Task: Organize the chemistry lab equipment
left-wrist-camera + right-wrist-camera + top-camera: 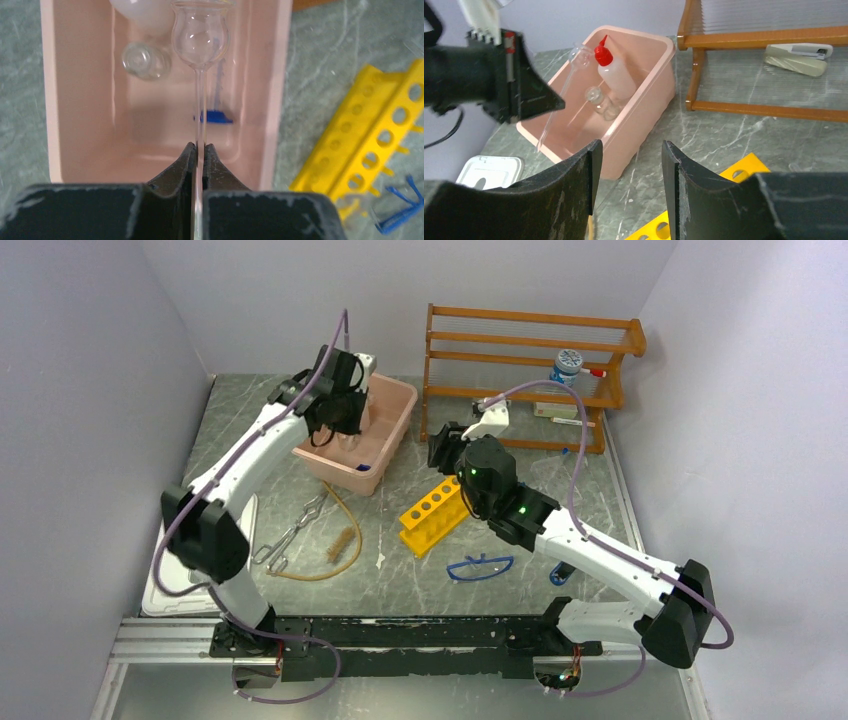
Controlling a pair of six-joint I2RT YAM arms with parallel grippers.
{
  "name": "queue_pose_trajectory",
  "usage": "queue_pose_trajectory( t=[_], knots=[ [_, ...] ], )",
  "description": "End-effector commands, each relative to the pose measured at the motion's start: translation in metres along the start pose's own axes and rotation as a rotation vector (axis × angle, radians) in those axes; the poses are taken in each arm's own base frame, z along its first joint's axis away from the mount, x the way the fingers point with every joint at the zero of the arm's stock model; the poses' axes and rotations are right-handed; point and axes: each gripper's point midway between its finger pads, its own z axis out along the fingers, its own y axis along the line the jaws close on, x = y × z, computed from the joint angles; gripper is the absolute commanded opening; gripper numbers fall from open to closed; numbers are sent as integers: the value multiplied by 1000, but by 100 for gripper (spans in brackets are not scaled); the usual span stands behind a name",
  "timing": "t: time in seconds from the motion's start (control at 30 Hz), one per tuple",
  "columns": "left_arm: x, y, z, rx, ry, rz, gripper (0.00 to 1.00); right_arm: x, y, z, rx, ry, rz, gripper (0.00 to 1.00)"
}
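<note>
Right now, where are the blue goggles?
In the top view, the goggles lie on the table, slightly right of centre toward its near edge, just below the yellow rack in the picture.

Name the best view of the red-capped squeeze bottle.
Right wrist view: the squeeze bottle shows clearly in the pink tub, red cap included. Left wrist catches only its white body; in the top view the left arm covers it.
</note>
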Motion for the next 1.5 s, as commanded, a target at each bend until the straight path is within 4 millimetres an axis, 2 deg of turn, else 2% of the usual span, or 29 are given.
queue_pose_trajectory(
  t=[0.0,0.17,0.3,0.43,0.57,0.7,0.8,0.93,1.1,1.33,1.47],
  knots=[
    [-37,8,37,89,-68,59,5,-23,-5,-1,17,-43,-18,51],
    [-31,-4,79,173,-30,63,5,-29,-11,0,48,-54,-34,51],
    [-18,-9,108,194,25,60,5,-29,-16,3,71,-53,-54,51],
    [-9,-14,123,217,36,57,5,-30,-19,6,87,-56,-69,51],
    [14,-12,138,184,86,54,5,-31,-19,10,97,-50,-76,51],
    [31,-19,151,195,124,49,5,-28,-19,12,98,-26,-95,51],
    [44,-24,157,194,169,55,5,-27,-20,12,103,-18,-94,51],
    [52,-25,161,171,175,61,5,-26,-21,11,105,-14,-83,51],
    [58,-23,167,149,194,46,12,-26,-20,9,98,-11,-72,51],
    [48,-25,159,155,183,30,35,-25,-21,6,88,-15,-39,52],
    [37,-27,145,163,162,22,40,-25,-21,3,83,-19,-24,52]
  ],
)
